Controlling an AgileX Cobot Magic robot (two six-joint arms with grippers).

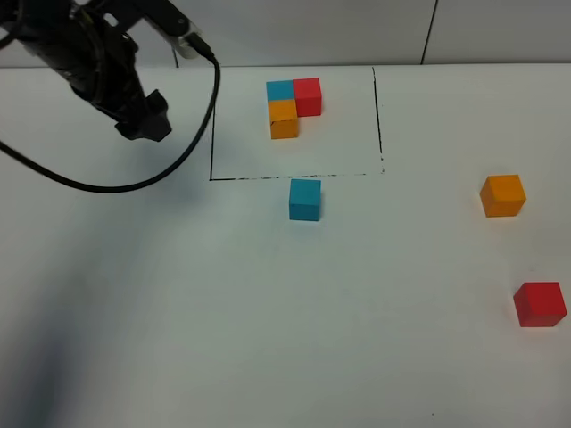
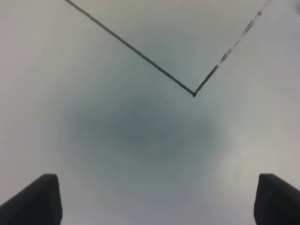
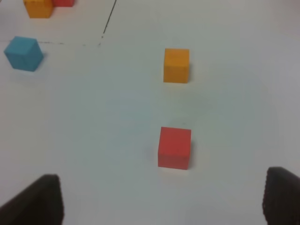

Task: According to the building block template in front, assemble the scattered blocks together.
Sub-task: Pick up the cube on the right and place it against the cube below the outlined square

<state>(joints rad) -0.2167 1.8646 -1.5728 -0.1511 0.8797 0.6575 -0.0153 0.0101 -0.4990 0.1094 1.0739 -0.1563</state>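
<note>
Red block (image 3: 174, 147), orange block (image 3: 176, 65), blue block (image 3: 23, 53): loose, apart. Left hand (image 2: 161, 201), right hand (image 3: 161, 201): open, empty. First pick likely pending; needs closing on one block, matching template (image 1: 293, 105).

white table (image 1: 178, 339) with a black drawn outline (image 1: 259, 177); pale panelled wall (image 1: 312, 27) behind

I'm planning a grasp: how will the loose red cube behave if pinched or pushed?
The small red cube looks rigid and flat-faced, so it would probably slide, not roll. Its parallel sides likely suit a pinch. It seems light, perhaps skidding easily on the smooth white table.
</note>
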